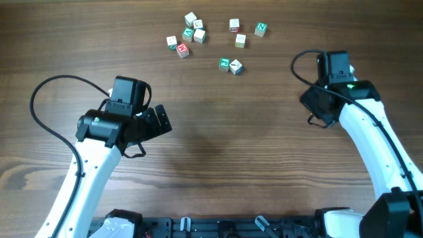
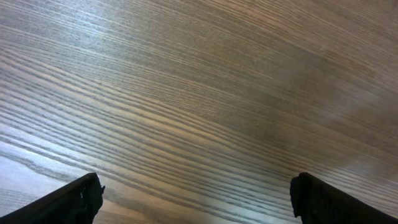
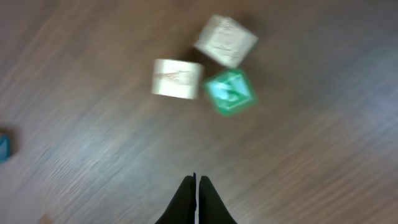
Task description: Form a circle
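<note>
The circle shows only as a small group of three wooden letter cubes [image 1: 240,40] at the table's far middle. In the right wrist view are two other pale cubes [image 3: 178,79] and another green-faced cube [image 3: 229,92], blurred, lying ahead of my fingers. My right gripper [image 3: 197,180] is shut with nothing between its tips and hangs to the right of the group [image 1: 314,111], well apart from it. My left gripper [image 1: 160,121] stands wide open over bare wood [image 2: 196,193], far from any cube.
Several more letter cubes [image 1: 188,33] lie scattered at the far left of the group. Nearer to me sits a pair of cubes [image 1: 230,65]. A teal cube [image 3: 2,149] shows at the left edge of the right wrist view.
</note>
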{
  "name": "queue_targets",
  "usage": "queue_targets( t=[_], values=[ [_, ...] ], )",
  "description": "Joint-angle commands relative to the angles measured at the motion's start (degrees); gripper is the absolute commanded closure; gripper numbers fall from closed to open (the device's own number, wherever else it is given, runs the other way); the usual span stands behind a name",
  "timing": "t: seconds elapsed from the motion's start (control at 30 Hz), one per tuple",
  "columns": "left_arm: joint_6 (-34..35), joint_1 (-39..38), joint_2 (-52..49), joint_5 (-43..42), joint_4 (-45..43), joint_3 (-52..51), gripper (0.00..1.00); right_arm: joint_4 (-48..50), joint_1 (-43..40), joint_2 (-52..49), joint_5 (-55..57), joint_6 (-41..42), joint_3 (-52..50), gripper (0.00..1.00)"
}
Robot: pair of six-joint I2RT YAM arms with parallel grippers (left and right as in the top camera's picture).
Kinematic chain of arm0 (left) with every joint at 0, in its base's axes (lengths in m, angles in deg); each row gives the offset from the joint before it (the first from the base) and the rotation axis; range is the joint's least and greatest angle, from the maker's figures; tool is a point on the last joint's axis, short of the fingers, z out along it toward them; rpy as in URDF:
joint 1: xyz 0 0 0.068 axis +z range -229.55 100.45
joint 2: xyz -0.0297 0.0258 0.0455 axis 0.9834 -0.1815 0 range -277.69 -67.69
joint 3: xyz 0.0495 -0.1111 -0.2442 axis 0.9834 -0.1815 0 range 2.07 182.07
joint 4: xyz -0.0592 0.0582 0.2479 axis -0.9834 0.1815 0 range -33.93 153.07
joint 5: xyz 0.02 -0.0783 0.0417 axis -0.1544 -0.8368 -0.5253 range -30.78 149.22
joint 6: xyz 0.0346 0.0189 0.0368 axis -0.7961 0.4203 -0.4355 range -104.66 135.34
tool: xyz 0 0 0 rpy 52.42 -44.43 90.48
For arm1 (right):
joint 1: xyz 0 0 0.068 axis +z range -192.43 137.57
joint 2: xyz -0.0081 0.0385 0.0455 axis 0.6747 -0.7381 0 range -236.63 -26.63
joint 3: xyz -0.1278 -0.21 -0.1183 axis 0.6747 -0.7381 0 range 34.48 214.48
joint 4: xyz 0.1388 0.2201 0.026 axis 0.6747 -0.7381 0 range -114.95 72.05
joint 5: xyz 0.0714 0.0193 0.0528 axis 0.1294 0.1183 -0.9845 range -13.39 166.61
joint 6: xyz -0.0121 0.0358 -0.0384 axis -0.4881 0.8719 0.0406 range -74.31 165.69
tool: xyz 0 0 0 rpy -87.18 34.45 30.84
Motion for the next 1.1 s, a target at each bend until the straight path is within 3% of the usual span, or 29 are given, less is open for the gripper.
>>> queue_targets(
  t=[0.0,0.13,0.2,0.33,0.63,1.07],
  values=[
    [-0.3,0.4,0.1,-0.3,0.0,-0.1,0.00,-2.5,-0.1,0.0,5.7,19.6,-1.0,0.96],
    [-0.3,0.4,0.1,-0.3,0.0,-0.1,0.00,-1.4,-0.1,-0.2,10.2,32.5,-5.2,0.96],
    [-0.3,0.4,0.1,-0.3,0.0,-0.1,0.00,4.0,-0.2,-0.3,11.7,34.1,-8.4,0.96],
    [-0.3,0.4,0.1,-0.3,0.0,-0.1,0.00,7.0,-2.3,-2.5,12.0,33.4,-8.9,0.96],
    [-0.3,0.4,0.1,-0.3,0.0,-0.1,0.00,16.3,-9.6,-10.0,4.2,20.3,-8.9,0.96],
    [-0.3,0.4,0.1,-0.3,0.0,-0.1,0.00,18.5,-9.7,-11.6,1.5,18.4,-8.8,0.96]
  ],
)
